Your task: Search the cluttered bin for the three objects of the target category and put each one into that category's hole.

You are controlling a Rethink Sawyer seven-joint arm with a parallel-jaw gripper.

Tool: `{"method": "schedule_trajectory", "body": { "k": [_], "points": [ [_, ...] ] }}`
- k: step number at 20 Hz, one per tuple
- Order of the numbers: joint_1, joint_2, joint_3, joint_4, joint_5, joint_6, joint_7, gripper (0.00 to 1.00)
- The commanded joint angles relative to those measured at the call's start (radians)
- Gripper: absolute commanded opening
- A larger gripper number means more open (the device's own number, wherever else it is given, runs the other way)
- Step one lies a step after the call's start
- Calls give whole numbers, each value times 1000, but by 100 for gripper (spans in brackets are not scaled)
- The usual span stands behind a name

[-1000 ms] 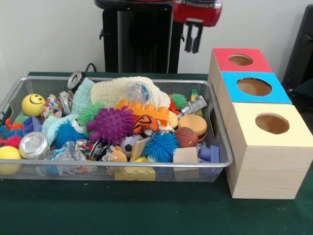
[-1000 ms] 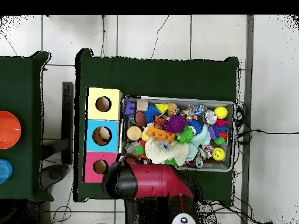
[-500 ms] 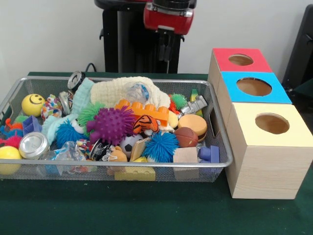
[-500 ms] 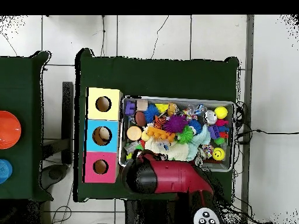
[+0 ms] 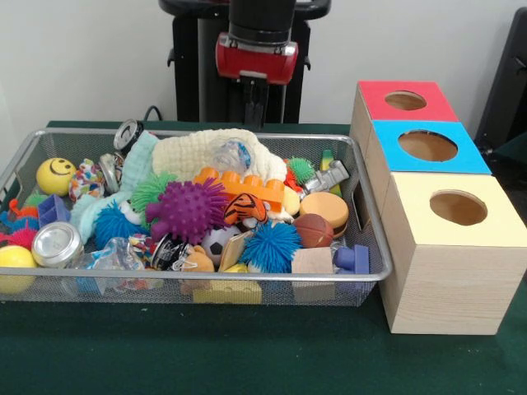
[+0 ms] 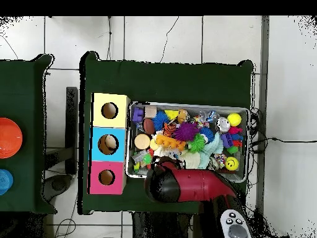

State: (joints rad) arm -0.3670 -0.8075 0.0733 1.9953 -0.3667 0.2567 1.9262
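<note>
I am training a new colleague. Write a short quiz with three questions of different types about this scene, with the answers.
1. True or false: the purple spiky ball lies inside the wire bin.
2. Which box is nearest the camera in the front view? A red, B blue, C yellow.
3. Fill in: the gripper hangs above the bin's ___ edge in the front view.

Key: 1 true. 2 C, the yellow box. 3 far.

Robot lab: green-clothed table [image 6: 173, 80], tiled floor [image 6: 161, 37], colour-topped sorting boxes [image 5: 440, 206].
</note>
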Motion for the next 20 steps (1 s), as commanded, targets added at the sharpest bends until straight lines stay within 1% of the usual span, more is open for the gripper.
{"method": "schedule_trajectory", "body": {
  "k": [1,3,4,9,14,19,20],
  "points": [
    [-31,138,105,-103,-96,-150,-3,0],
    [-39,173,110,-119,-110,-184,3,0],
    [-49,184,120,-125,-115,-185,-2,0],
    [-64,192,144,-122,-116,-179,9,0],
    [-88,152,168,-112,-116,-119,-13,0],
    [-82,92,162,-74,-100,-83,-2,0],
    [-81,89,162,-75,-99,-74,-5,0]
  ]
}}
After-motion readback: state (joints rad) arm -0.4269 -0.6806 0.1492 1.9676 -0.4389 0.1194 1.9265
